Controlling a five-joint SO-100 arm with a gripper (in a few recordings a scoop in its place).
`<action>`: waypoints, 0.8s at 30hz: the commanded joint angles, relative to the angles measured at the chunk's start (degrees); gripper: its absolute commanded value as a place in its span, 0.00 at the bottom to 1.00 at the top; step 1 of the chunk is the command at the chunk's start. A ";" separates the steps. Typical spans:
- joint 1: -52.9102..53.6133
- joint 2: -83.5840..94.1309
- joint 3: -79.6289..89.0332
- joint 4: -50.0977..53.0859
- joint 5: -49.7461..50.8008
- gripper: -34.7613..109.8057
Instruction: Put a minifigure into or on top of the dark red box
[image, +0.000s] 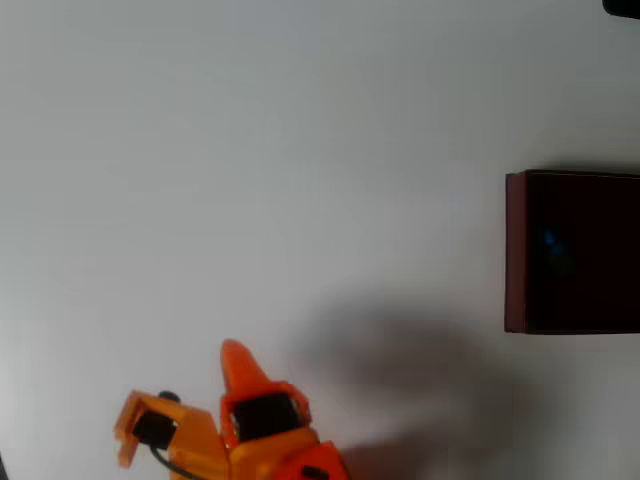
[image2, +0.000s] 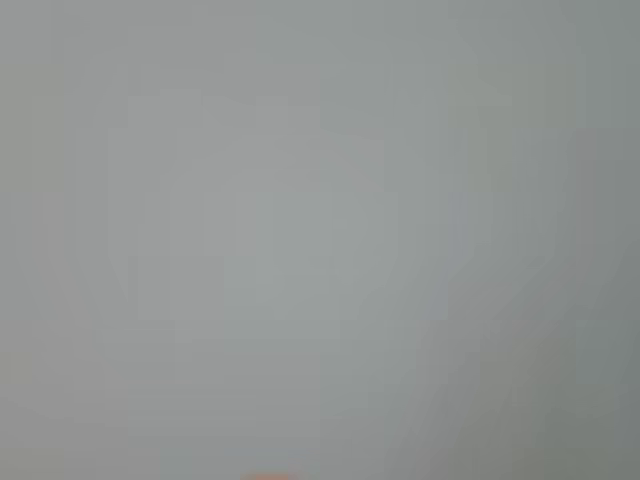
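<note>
At the bottom of the overhead view, the orange end effector points up over the white counter; I cannot tell if it is open or closed; nothing shows in its grip. Far off at the right edge sits the dark red box; a small blue spot, likely the minifigure, shows faintly inside its black middle; the wrist view is a gray blur.
</note>
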 joint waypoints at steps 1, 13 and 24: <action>-2.72 4.13 1.49 2.55 -1.67 0.24; -5.01 4.31 13.89 6.15 -1.23 0.24; -14.41 7.38 13.62 8.35 -13.36 0.26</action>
